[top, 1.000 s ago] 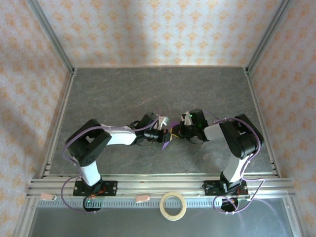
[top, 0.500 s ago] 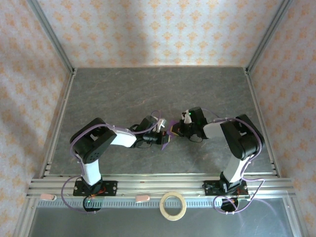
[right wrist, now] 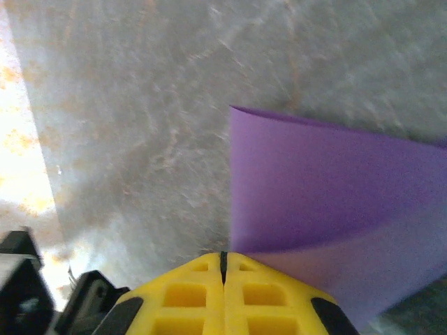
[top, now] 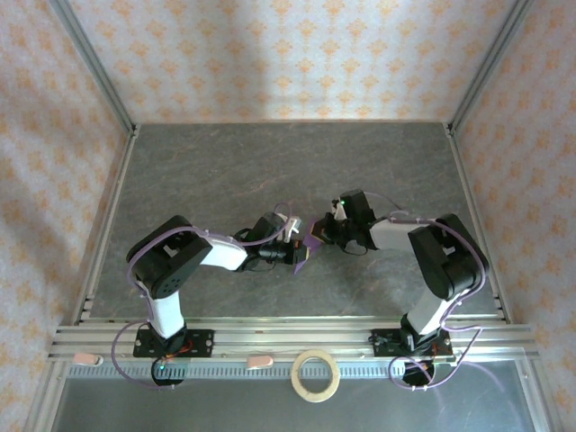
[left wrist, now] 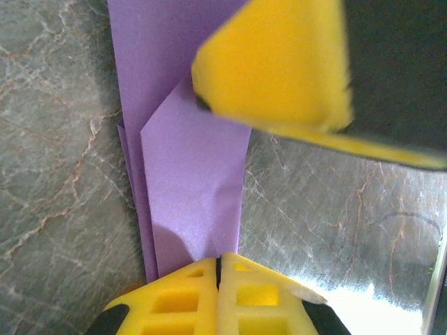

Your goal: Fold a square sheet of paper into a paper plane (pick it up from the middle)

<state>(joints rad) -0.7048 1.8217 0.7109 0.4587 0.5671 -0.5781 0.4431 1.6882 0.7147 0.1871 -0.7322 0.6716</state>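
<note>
Dark grey, marble-veined desk (top: 225,162) boxed in on three sides by walls (top: 297,54) papered in pale pink with an orange floral motif. Aluminium posts (top: 90,63) rise from the desk's far corners, and a slotted aluminium rail (top: 297,337) runs along its near edge. Soft overhead light leaves a pale sheen toward the near edge.

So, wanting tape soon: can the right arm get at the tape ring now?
Probably not: the right gripper is shut on the purple paper, and the tape ring lies behind the arm bases.
</note>
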